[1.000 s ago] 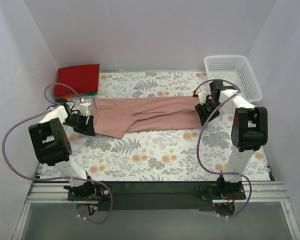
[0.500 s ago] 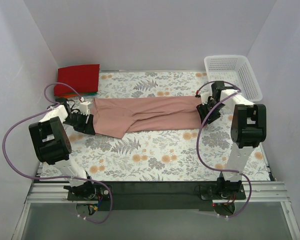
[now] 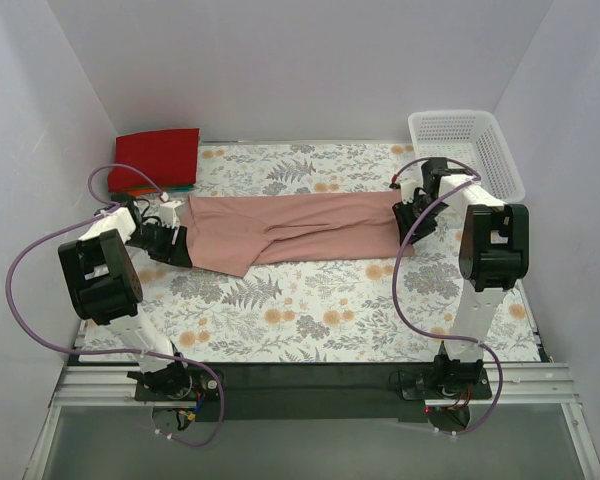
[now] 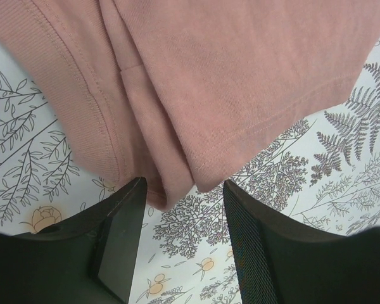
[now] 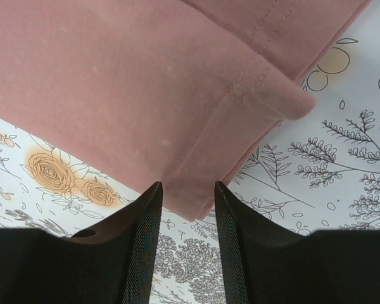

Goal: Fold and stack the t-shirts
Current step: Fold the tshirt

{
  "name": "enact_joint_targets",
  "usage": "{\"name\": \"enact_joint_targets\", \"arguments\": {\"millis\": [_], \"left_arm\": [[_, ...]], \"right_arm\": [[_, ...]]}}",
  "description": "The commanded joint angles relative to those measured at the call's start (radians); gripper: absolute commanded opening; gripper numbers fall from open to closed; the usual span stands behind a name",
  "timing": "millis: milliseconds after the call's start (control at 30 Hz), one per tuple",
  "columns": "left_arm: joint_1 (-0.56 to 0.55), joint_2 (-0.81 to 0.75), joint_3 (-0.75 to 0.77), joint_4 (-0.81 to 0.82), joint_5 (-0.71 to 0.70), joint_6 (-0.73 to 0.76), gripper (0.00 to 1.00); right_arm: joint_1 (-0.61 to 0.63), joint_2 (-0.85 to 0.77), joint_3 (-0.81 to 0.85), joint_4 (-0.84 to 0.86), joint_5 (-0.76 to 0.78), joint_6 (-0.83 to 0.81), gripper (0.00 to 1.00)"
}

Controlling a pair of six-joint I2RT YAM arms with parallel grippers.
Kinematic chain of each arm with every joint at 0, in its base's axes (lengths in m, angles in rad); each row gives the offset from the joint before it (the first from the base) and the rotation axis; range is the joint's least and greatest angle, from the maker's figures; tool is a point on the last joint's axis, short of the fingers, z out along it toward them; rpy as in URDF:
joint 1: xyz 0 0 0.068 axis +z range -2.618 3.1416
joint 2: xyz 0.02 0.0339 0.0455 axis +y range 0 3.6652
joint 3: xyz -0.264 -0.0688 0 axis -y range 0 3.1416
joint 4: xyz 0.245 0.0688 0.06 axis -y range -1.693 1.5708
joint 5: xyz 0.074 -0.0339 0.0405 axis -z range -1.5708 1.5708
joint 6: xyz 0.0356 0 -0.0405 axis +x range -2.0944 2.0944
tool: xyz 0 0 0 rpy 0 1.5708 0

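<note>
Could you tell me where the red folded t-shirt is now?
In the top view, the red t-shirt tops a folded stack in the far left corner, beyond the left end of the pink t-shirt.

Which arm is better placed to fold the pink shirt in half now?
Probably the right. The right pincer straddles a flat hem corner of the pink shirt, ready to close. The left pincer stands at a bunched, doubled edge, harder to grip cleanly.

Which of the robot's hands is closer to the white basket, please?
Right. The right hand sits at the right end of the pink t-shirt, close by the basket; the left hand is at the opposite end.
</note>
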Motion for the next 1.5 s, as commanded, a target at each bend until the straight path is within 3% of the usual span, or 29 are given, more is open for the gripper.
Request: {"name": "enact_joint_targets", "arguments": {"millis": [0,300,433,567,767,1000,1467], "left_arm": [[0.000,-0.003,0.027,0.007,0.037,0.002,0.50],[-0.001,-0.006,0.011,0.018,0.036,0.003,0.50],[0.002,-0.002,0.014,0.021,0.031,0.000,0.50],[0.000,0.002,0.019,0.018,0.029,0.002,0.45],[0.000,0.003,0.026,0.002,0.034,0.009,0.23],[0.000,-0.009,0.042,-0.028,0.033,0.025,0.00],[0.013,-0.034,0.040,-0.065,0.005,0.049,0.00]], "right_arm": [[-0.012,0.016,0.042,-0.023,0.001,0.018,0.46],[-0.015,0.013,0.035,-0.023,0.026,0.031,0.48],[-0.015,0.020,0.032,-0.023,0.009,0.038,0.43],[-0.015,0.020,0.038,-0.028,-0.007,0.047,0.28],[-0.016,-0.004,0.043,-0.046,0.003,0.041,0.02],[-0.027,-0.050,0.028,-0.063,0.023,0.017,0.01],[-0.062,-0.075,-0.026,-0.068,0.046,-0.008,0.01]]}}
